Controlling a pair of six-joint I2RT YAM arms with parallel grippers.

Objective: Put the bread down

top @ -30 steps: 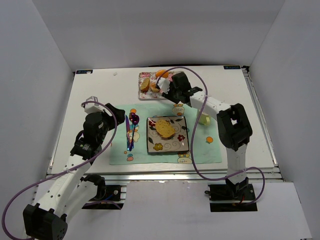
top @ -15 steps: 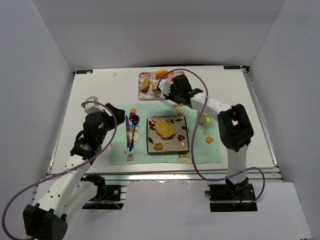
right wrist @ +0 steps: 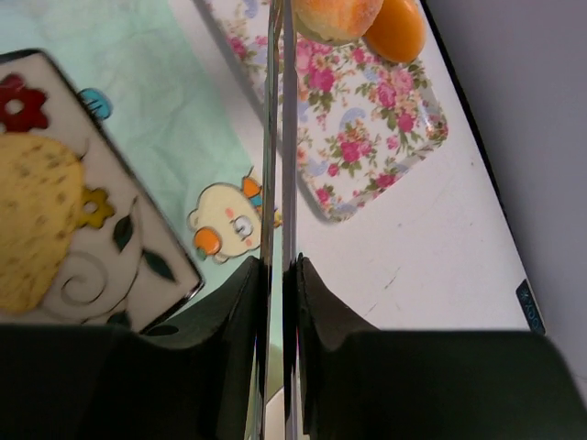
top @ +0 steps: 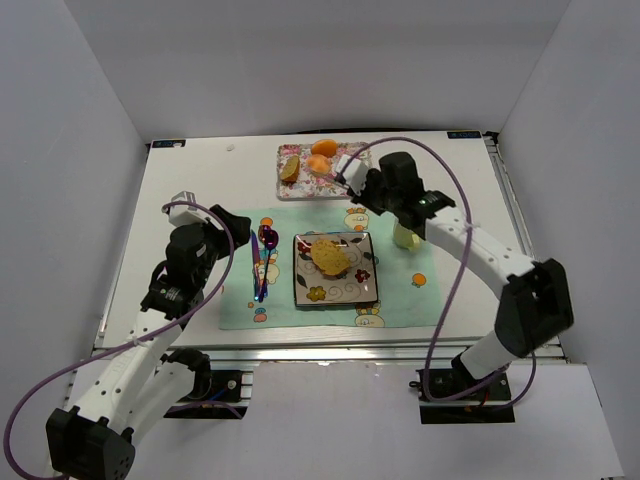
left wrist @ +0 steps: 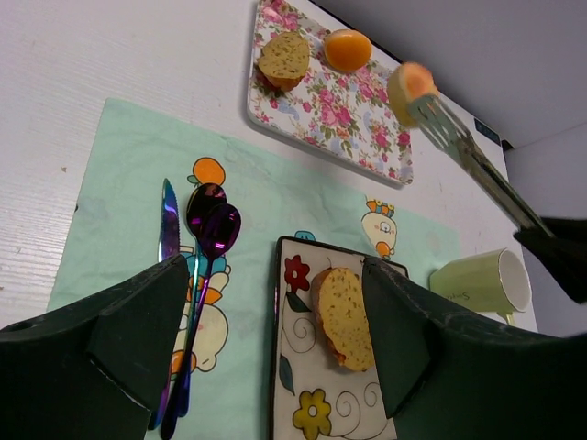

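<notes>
Bread (top: pixel 330 256) lay flat in the middle of the square plate (top: pixel 312 290) on the green placemat (top: pixel 238 300), and neither arm was touching it. The right gripper (right wrist: pixel 278 273) was squeezed narrow on a pair of metal tongs (left wrist: pixel 477 160), whose tips pinched an orange ball (left wrist: pixel 408 84). The ball looked lifted over the middle of the floral tray (left wrist: pixel 339 115), well away from the slice. The left gripper (left wrist: pixel 275 275) hung over the mat with its jaws spread wide and nothing between them, looking down on the plate. The slice seemed light, dry and fairly stiff, with a darker crust that would likely crumble under a hard pinch. It could also skate on the glazed plate if nudged from the side. The soundest hold appeared to be across its thickness at the crusted edge. One blade would slip under the rim where it stood proud of the plate, and the squeeze would need to be gentle.
</notes>
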